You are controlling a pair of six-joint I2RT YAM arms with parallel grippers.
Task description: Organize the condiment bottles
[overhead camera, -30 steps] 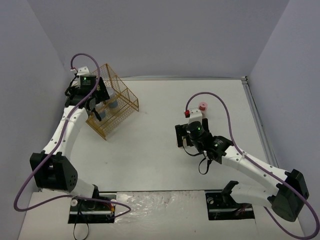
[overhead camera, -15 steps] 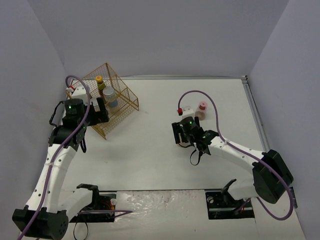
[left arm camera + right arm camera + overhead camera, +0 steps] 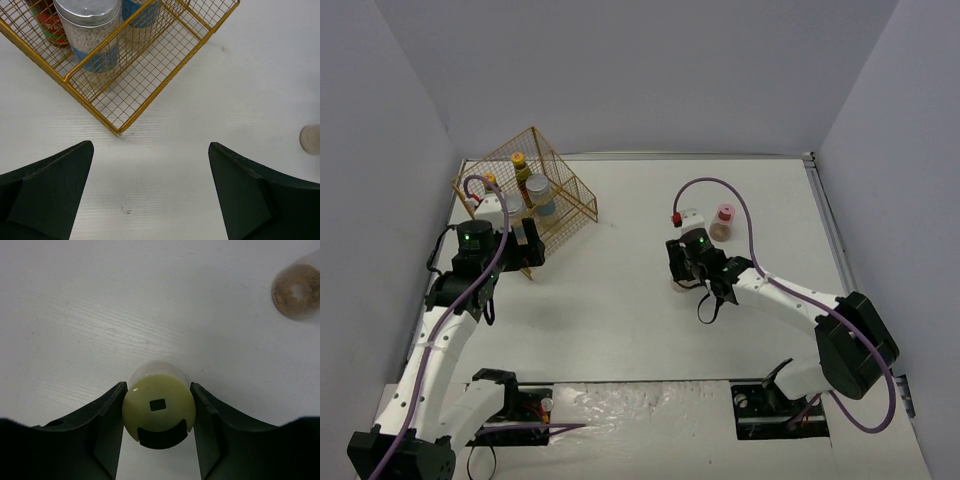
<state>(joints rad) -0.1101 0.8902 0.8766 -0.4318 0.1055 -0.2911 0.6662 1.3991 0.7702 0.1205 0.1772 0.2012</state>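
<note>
Fingers (image 3: 107, 430) of the right gripper (image 3: 157, 387) close against both sides of the pale green-capped bottle (image 3: 159, 405), upright on the white table (image 3: 75, 300). The left gripper (image 3: 150, 145) hangs wide open and empty just short of a corner of the gold wire basket (image 3: 175, 70) — inside stand two silver-lidded blue-labelled bottles (image 3: 90, 30) and two yellow-capped dark ones (image 3: 518, 158). Beyond the right gripper, the pink-capped bottle (image 3: 725, 215) stands alone.

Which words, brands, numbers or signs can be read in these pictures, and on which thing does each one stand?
No text can be read in any view.
Blue label on the silver-lidded bottle: print too blurred to read.
Red-green label on the dark bottle: cropped and blurred, unreadable.
Cap of the green-capped bottle: only a small square mark, no letters.
</note>
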